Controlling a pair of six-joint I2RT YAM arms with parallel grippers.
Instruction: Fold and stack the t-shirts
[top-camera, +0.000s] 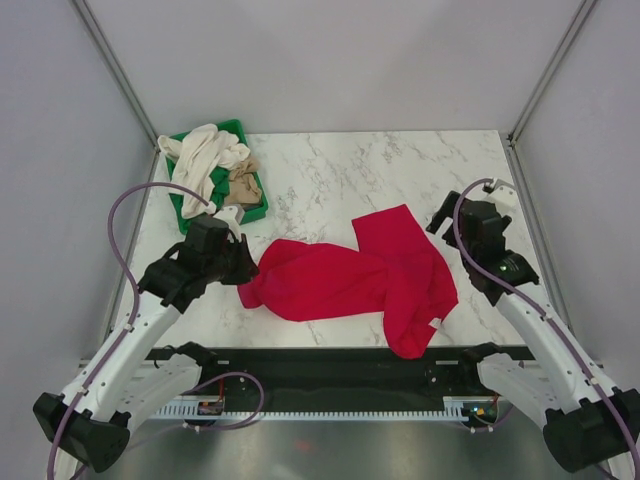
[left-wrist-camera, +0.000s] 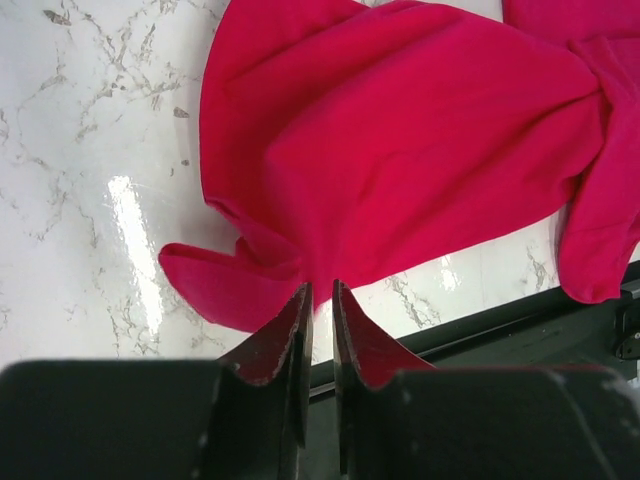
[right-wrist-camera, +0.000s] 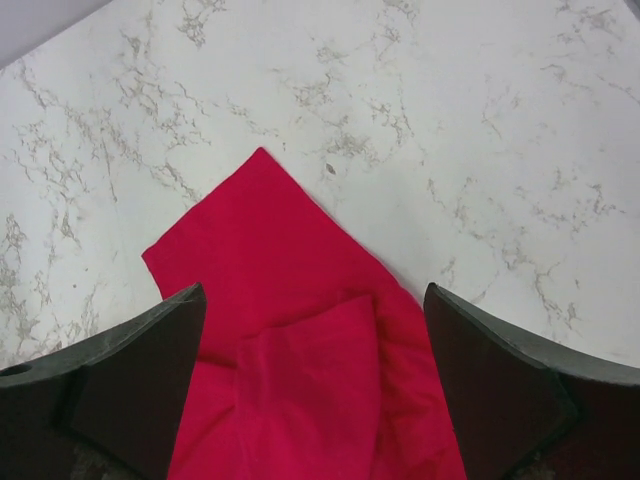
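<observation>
Centre-front of desk (top-camera: 400, 170): big shirt (top-camera: 350, 275), crumpled, lying left to right, right end reaching toward the near edge. Far-left corner: tray (top-camera: 258, 208), bundled shirts (top-camera: 205, 155) piled in it, hanging over its left rim. Tray and big shirt apart. Left hand (top-camera: 243, 272) at the big shirt's left end, just in front of the tray. Right hand (top-camera: 441, 222) near the shirt's far-right corner, on its right side.

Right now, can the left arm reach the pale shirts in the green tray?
Probably yes: the tray sits just beyond the left claw, with the pale shirts heaped on top and nothing blocking the way.
</observation>
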